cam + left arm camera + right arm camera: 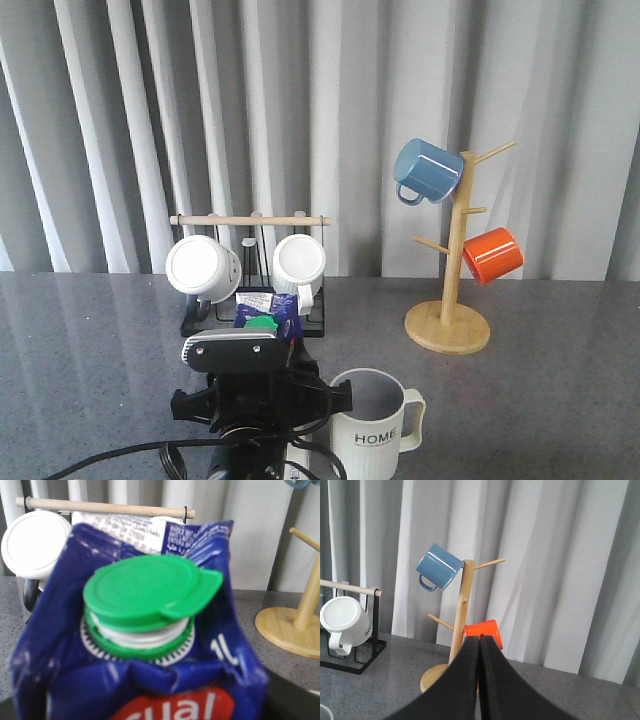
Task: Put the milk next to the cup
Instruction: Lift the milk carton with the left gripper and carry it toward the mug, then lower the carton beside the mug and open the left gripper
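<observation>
The left gripper (262,400) carries the milk (266,312); its jaws are hidden, so the clamp is a judgement. The cup (372,426) stands at its 3 o'clock, close; setting down remains. The right gripper (479,680) is pressed together, empty.

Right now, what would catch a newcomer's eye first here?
Probably the milk, a blue carton with a green cap that fills the left wrist view and sits near the front of the table, left of the cup marked HOME. Behind, to the right, a wooden mug tree holds a blue mug and an orange mug.
</observation>
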You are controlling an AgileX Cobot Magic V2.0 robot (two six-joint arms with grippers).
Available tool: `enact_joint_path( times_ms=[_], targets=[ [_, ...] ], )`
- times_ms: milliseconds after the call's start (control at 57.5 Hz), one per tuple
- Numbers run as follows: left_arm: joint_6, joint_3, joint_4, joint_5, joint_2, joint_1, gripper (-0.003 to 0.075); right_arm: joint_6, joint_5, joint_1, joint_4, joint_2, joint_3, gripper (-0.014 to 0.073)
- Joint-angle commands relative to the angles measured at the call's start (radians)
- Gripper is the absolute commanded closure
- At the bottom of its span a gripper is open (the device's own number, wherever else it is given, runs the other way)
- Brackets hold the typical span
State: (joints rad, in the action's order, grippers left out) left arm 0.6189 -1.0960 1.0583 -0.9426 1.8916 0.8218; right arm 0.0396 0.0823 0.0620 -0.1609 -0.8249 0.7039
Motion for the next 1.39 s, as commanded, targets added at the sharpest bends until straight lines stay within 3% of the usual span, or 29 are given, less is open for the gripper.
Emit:
enact_joint_path(
  times_ms=[0, 609, 766, 974, 1061, 1374],
  targets=[
    [-0.009, -0.028, -0.033, -0.054, -0.042, 0.006, 0.0532, -0.005, 0.073, -0.006, -0.007, 0.002, 0.034, 0.0601],
    [-0.010, -0.028, -0.033, -0.073, -0.042, 0.006, 0.0510, -0.005, 0.073, -0.006, -0.007, 0.002, 0.034, 0.0601],
    [-0.010, -0.028, -0.033, -0.041, -0.042, 0.006, 0.0378, -0.005, 0.073, -0.006, -0.007, 0.002, 0.034, 0.0601],
    [-0.006, -0.028, -0.010, -0.035, -0.042, 0.006, 0.0081, -0.005, 0.073, -0.006, -0.007, 0.002, 0.034, 0.0601],
    [0.016, -0.028, -0.004, -0.035, -0.042, 0.008, 0.0001, -0.005, 0.073, -0.006, -0.007, 0.002, 0.034, 0.0601],
    [0.024, -0.028, -0.019, -0.054, -0.117, 0.019, 0.0007, -0.005, 0.073, -0.006, -0.007, 0.002, 0.034, 0.0601]
  ],
)
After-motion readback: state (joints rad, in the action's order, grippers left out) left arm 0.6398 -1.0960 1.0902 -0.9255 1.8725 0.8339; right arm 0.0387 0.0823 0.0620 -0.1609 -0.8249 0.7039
